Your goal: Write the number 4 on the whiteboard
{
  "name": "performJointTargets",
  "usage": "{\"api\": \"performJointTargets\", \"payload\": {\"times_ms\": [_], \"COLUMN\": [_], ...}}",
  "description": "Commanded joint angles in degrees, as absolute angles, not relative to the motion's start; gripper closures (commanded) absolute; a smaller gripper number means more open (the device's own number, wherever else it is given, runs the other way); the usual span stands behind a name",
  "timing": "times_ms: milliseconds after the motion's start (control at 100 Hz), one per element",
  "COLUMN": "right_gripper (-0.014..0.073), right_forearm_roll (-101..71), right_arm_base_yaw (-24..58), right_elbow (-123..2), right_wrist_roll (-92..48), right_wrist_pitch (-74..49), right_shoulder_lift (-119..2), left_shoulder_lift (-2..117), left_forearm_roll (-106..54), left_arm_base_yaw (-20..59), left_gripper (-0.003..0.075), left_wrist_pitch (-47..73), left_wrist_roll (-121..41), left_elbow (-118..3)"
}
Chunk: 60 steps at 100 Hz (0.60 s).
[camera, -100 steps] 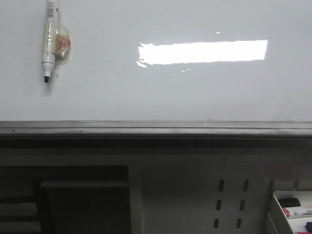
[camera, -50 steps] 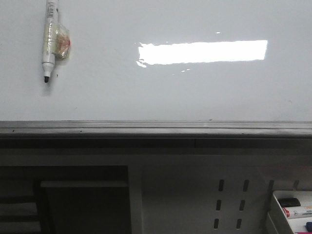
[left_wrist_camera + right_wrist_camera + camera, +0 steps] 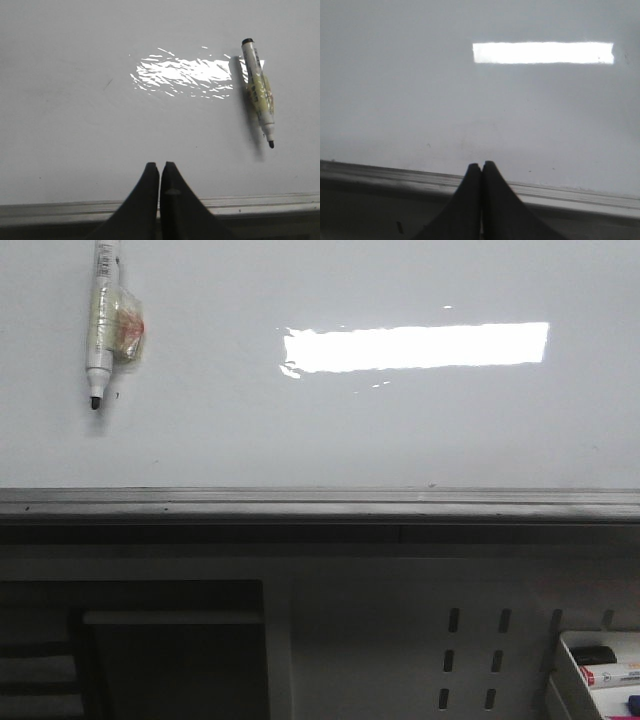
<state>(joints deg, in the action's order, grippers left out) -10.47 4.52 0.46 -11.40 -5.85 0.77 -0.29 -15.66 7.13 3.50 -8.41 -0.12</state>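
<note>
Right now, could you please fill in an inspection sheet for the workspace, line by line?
Surface: whiteboard is glossy, with a bright rectangular reflection and only a few tiny specks; grey ledge runs along its lower edge.
Job's things: no number 4 drawn; uncapped black-tipped marker hangs tip-down at the board's upper left, with tape around its barrel.
Clutter: white tray at lower right holds markers.
Grippers: left claw and right claw both shut and empty, each facing the board above the ledge, neither near the marker.
Cables: nothing seen.
Surroundings: perforated grey panel and a dark recess below the ledge.
</note>
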Motion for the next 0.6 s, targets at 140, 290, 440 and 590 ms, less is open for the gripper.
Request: {"api": "performJointTargets", "payload": {"times_ms": [140,290,440,590], "right_gripper": [0.0659,0.0657,0.0641,0.0639], "right_forearm_roll": [-29.7,-38.2,-37.0,-32.3], "right_arm_base_yaw": [4.1,4.1,4.1,4.1], "right_elbow": [1.6,1.2,-2.9,-10.8], "right_wrist_roll": [-11.4,-11.4,-11.6,-11.6], "right_wrist_pitch": [2.9,1.0,-8.6,-16.0], "right_shoulder_lift": [1.7,1.7,-1.1,-10.4], "left_shoulder_lift": [-1.9,-1.9,-0.4,6.4], "left_forearm_roll": [-36.9,-48.8,-45.7,-35.1], "left_arm_base_yaw": [7.0,7.0,7.0,7.0], "left_gripper": [0.0741,0.0741,0.0741,0.0741], "left_wrist_pitch": [-4.1,-4.9,1.9,12.8], "left_wrist_roll": [-7.8,-7.8,-8.3,-8.5], "left_elbow": [1.4,0.3,-5.2,-14.2]}}
